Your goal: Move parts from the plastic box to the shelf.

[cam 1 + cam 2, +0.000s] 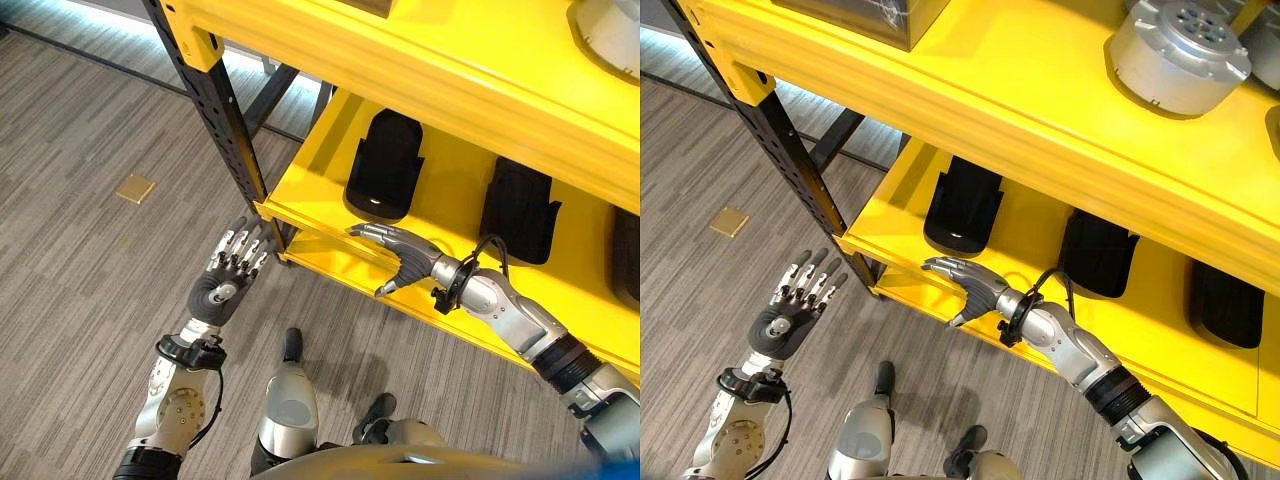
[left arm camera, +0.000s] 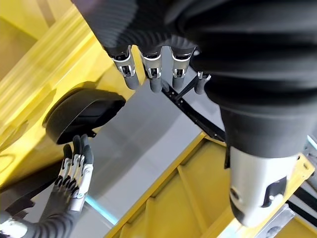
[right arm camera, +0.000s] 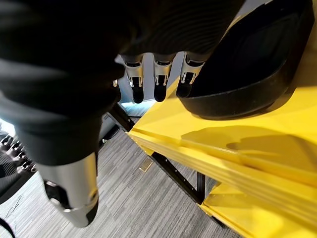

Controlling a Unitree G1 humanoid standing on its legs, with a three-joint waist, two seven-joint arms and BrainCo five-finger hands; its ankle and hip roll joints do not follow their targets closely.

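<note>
Lower shelf (image 1: 890, 235) carries three parts in a row — left part (image 1: 962, 210), middle part (image 1: 1098, 252), right part (image 1: 1228, 300). Upper shelf (image 1: 1040, 90) above bears round parts (image 1: 1178, 52) — at right — and a box (image 1: 865, 18) at left.

black parts on lower shelf: three (image 1: 962, 212) (image 1: 1098, 252) (image 1: 1227, 303) | round silver parts on upper shelf: at least two

Shelf (image 1: 470, 70): glossy yellow painted boards, matt black perforated metal post (image 1: 215, 110). Parts (image 1: 385, 165): matt black plastic. Floor (image 1: 80, 260): grey, wood-grain finish.
</note>
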